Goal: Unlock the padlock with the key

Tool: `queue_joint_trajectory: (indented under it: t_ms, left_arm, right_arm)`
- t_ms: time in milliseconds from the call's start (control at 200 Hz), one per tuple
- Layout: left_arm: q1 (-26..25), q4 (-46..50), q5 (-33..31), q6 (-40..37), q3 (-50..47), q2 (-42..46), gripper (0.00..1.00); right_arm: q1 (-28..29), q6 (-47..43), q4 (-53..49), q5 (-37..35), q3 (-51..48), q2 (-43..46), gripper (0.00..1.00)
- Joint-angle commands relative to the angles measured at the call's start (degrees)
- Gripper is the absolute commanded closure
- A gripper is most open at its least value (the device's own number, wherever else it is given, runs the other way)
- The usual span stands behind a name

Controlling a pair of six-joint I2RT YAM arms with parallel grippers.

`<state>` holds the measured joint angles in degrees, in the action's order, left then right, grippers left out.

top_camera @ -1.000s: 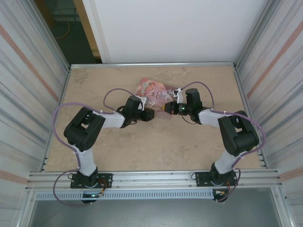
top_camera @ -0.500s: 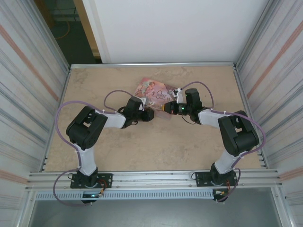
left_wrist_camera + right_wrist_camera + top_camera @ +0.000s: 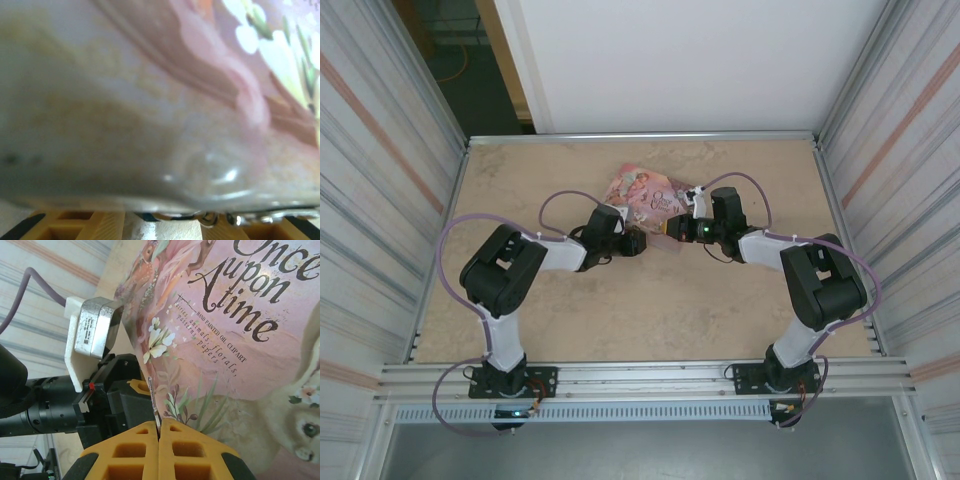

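The padlock (image 3: 149,217) shows as a small blue body with a metal shackle, lying across the gap between my left gripper's (image 3: 162,225) yellow fingers (image 3: 75,227), pressed close under the pink tin box (image 3: 150,100). In the top view my left gripper (image 3: 638,242) and right gripper (image 3: 672,228) face each other just in front of the box (image 3: 645,190). My right gripper (image 3: 159,432) is shut on the key (image 3: 153,400), whose thin blade points toward the left gripper's yellow finger (image 3: 137,385). Much of the padlock is hidden by the box's edge.
The pink box (image 3: 240,340), printed "Once upon a time", lies mid-table just beyond both grippers. Purple cables (image 3: 565,197) loop over both arms. Metal side walls (image 3: 410,200) enclose the table, with bare tabletop (image 3: 650,310) in front of the grippers.
My left arm has shifted slightly to the right, bringing its gripper a little closer to the right gripper. The right arm has not moved.
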<state>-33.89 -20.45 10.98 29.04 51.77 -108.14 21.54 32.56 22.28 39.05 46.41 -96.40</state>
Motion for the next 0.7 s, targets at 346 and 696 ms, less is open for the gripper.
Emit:
queue_joint_trajectory:
  t_ms: [346,696]
  left_arm:
    - [-1.8,3.1,-10.1,-1.0,1.6,4.1,0.53]
    - [-2.0,2.9,-8.4,-1.7,3.8,2.2,0.58]
  right_arm:
    - [1.0,-0.7,-2.5,0.4,1.1,-0.8,1.0]
    - [1.0,-0.7,-2.4,0.5,1.3,-0.9,1.0]
